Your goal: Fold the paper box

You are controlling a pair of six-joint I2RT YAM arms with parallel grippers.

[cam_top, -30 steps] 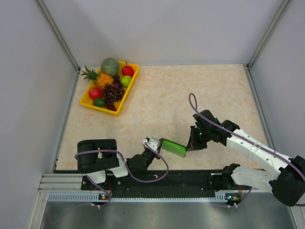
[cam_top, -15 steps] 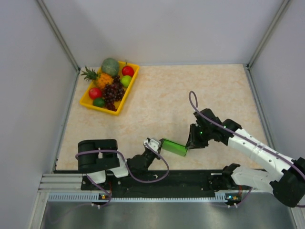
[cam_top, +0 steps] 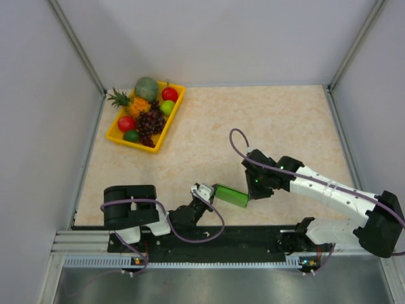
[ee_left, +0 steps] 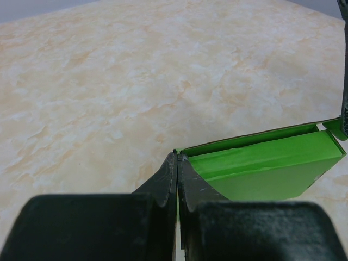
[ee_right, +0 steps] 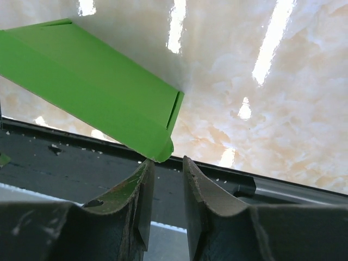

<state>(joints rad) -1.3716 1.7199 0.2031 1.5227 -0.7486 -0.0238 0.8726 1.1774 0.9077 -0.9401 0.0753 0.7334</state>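
Observation:
The paper box [cam_top: 230, 196] is a bright green folded rectangle held just above the table near its front edge. My left gripper [cam_top: 207, 192] is shut on the box's left end; in the left wrist view its jaws [ee_left: 178, 157] pinch a thin green edge and the box body [ee_left: 266, 168] stretches to the right. My right gripper [cam_top: 252, 194] is at the box's right end. In the right wrist view its jaws [ee_right: 166, 166] stand slightly apart with nothing between them, and the box's corner [ee_right: 163, 147] touches the left fingertip.
A yellow tray [cam_top: 118, 135] of fruit stands at the back left of the beige table. Grey walls enclose the table on three sides. A black rail [cam_top: 253, 237] runs along the near edge under both arms.
My right arm has swung left, its wrist now closer to the box's right end. The left gripper and the box have hardly moved.

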